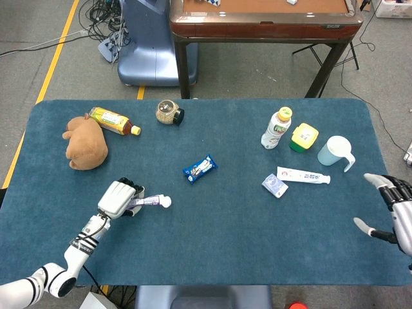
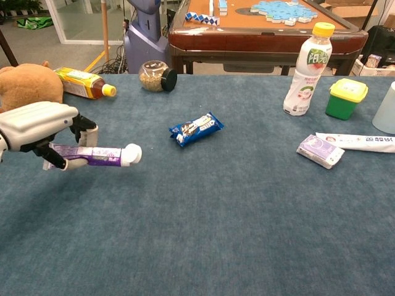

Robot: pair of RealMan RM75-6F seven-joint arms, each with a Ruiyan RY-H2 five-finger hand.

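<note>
My left hand (image 1: pixel 118 197) (image 2: pixel 38 123) grips a purple tube with a white cap (image 1: pixel 150 202) (image 2: pixel 99 155) and holds it lifted above the blue tablecloth, cap pointing right. The brown plush toy (image 1: pixel 86 144) (image 2: pixel 27 87) lies just behind that hand. My right hand (image 1: pixel 394 212) shows at the right edge of the head view with its fingers spread and nothing in it; the pale blue mug is the nearest thing to it.
Across the table: tea bottle (image 1: pixel 114 120) (image 2: pixel 83 82), glass jar (image 1: pixel 168 112) (image 2: pixel 154 75), blue snack packet (image 1: pixel 200 168) (image 2: pixel 196 128), drink bottle (image 1: pixel 277 128) (image 2: pixel 309 66), green-yellow container (image 1: pixel 303 136) (image 2: pixel 347 97), pale blue mug (image 1: pixel 336 152), small purple pack (image 1: pixel 275 185) (image 2: pixel 320 150). A wooden table (image 1: pixel 264 19) stands beyond.
</note>
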